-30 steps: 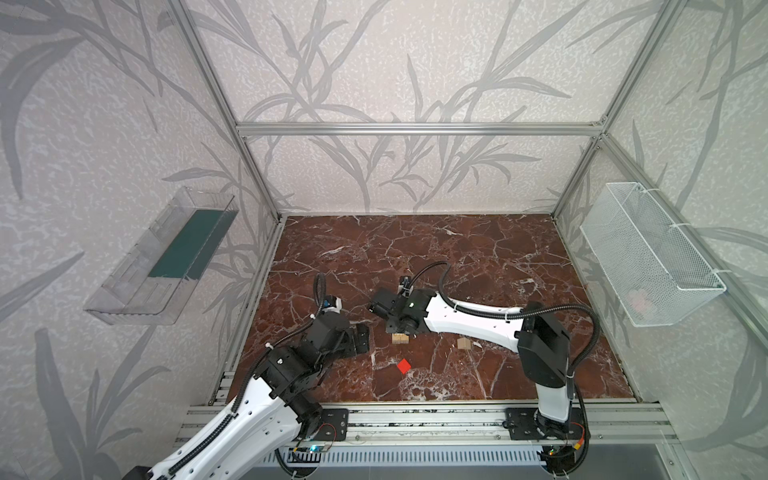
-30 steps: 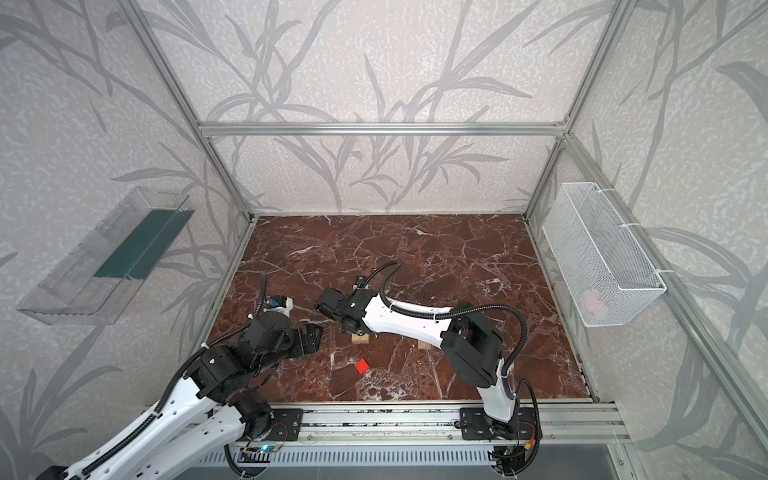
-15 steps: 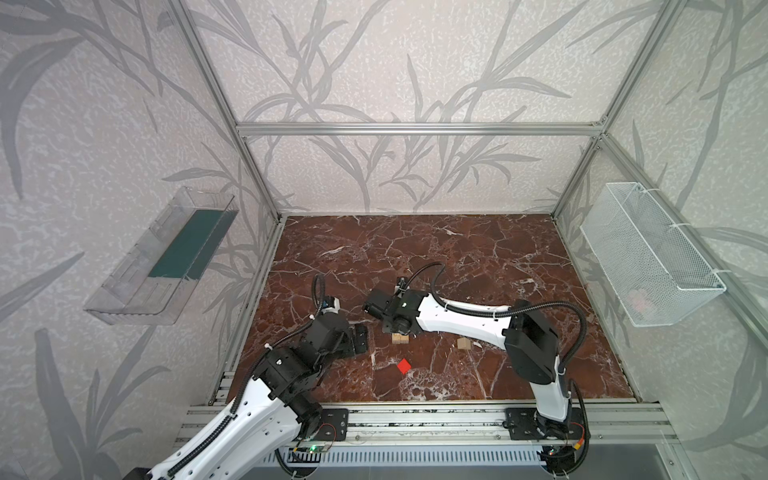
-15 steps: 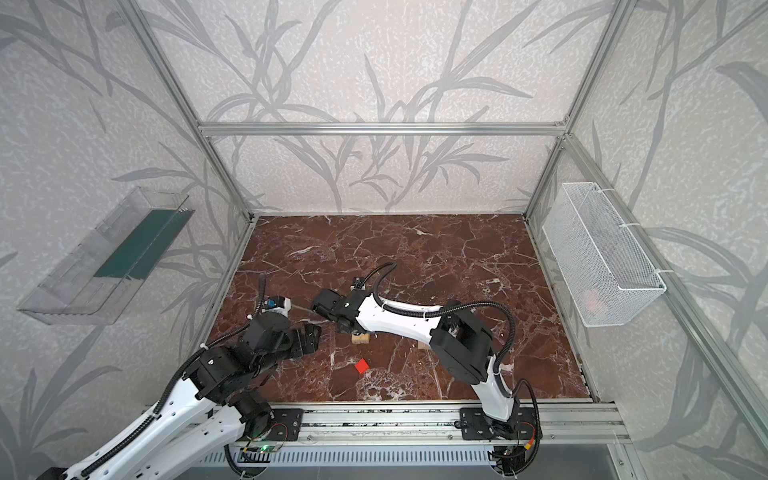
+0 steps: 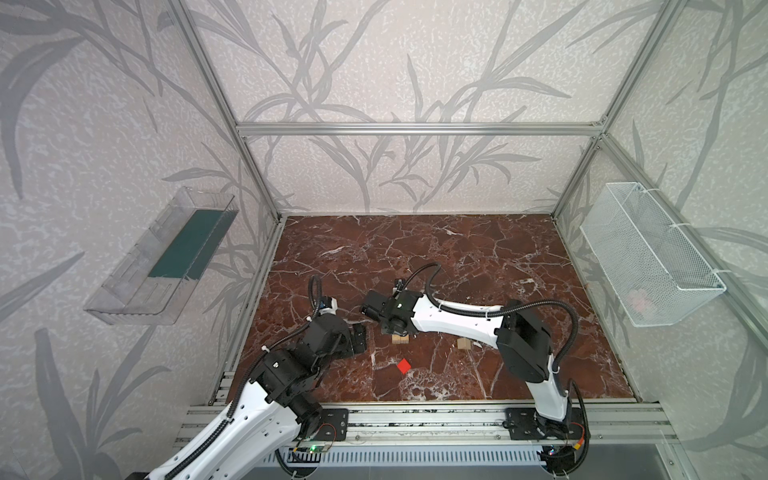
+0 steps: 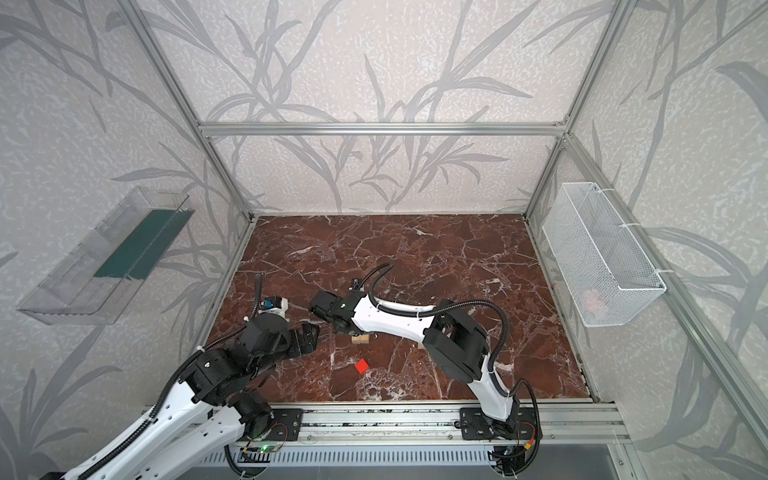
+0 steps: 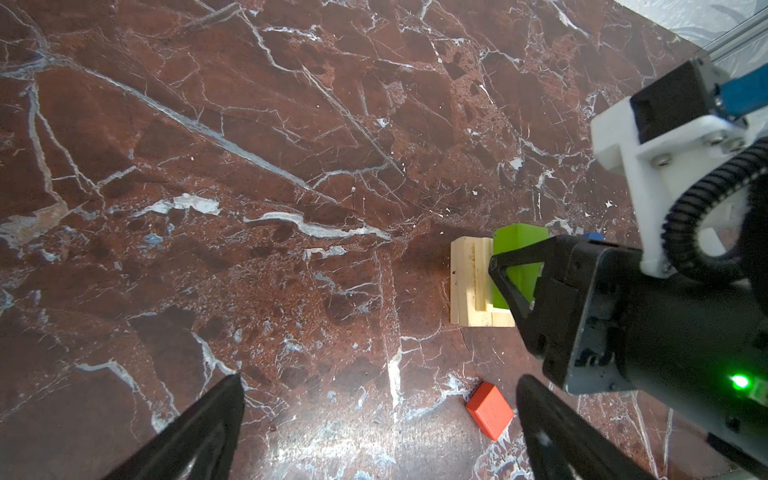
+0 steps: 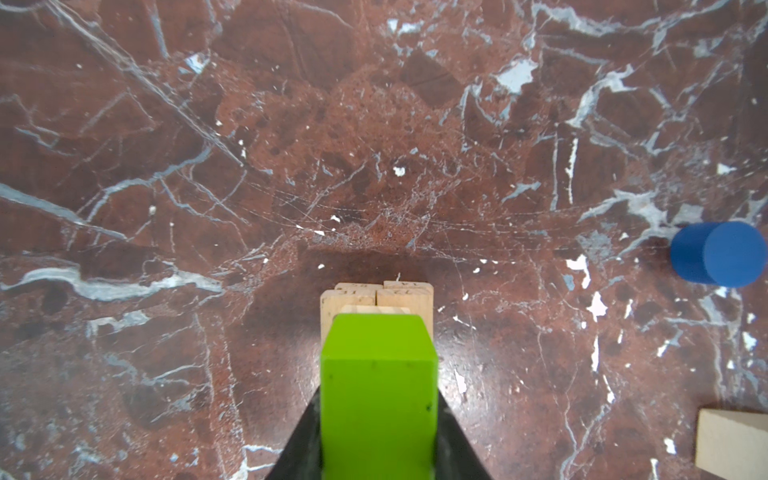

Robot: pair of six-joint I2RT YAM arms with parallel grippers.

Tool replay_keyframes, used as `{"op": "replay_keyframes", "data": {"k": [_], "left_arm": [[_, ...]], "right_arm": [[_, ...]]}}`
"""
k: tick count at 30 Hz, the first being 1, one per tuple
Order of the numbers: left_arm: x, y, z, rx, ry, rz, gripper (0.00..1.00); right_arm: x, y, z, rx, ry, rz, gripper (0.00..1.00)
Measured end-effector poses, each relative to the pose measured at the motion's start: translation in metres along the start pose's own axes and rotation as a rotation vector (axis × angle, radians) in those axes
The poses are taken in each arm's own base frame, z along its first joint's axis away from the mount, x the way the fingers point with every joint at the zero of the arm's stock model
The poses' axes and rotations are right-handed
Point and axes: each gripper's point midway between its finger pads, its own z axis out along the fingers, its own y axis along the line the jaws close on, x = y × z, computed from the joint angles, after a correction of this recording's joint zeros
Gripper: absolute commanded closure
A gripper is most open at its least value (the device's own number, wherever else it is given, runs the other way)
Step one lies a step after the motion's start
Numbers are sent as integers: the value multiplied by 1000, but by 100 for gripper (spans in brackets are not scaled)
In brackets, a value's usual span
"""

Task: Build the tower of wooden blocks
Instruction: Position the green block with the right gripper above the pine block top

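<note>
My right gripper [image 8: 379, 436] is clamped on the green oblong [image 8: 379, 399], its 2 fingers pressing the long sides. The block's long axis runs straight out from my jaws. Just past its free end sits the tower [image 8: 376, 297], so far 5 pale planks lying flat, their ends facing my wrist camera. Their long axis matches the oblong's, so I judge the coming move to be a straight lowering with no turn. I cannot tell whether the oblong already touches the top plank. Faint stamped marks show on the plank ends, too small to read.

In a top view the red cube [image 5: 404, 366] lies on the marble floor [image 5: 457, 257] at 6 o'clock from the tower [image 5: 400, 340], apart from it. The pale pointed piece [image 5: 464, 343] lies at 3 o'clock, partly under my right arm. The blue piece [image 8: 719, 259] stands on its flat end, well clear of the planks.

My left gripper [image 5: 359, 337] hovers at 9 o'clock from the tower, its jaws spread wide and empty. From its wrist camera the red cube [image 7: 489, 410] sits near one finger [image 7: 536, 411], so I judge that arm the nearer one for it. Farther off, the wall bins carry no label I can read.
</note>
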Motion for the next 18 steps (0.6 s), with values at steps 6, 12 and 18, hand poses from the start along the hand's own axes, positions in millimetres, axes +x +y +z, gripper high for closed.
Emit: {"op": "replay_keyframes", "data": {"k": [6,12,18], "left_arm": [[-1,1,-3,5,-8,-7,0],[-1,1,-3,5,-9,-7,0],[-1,1,-3,5,-8,-7,0]], "right_arm": [[0,1,2,4,2,-2,69],[1,1,3,4,4,-2,57],[1,4,2,-3,9,-4,49]]}}
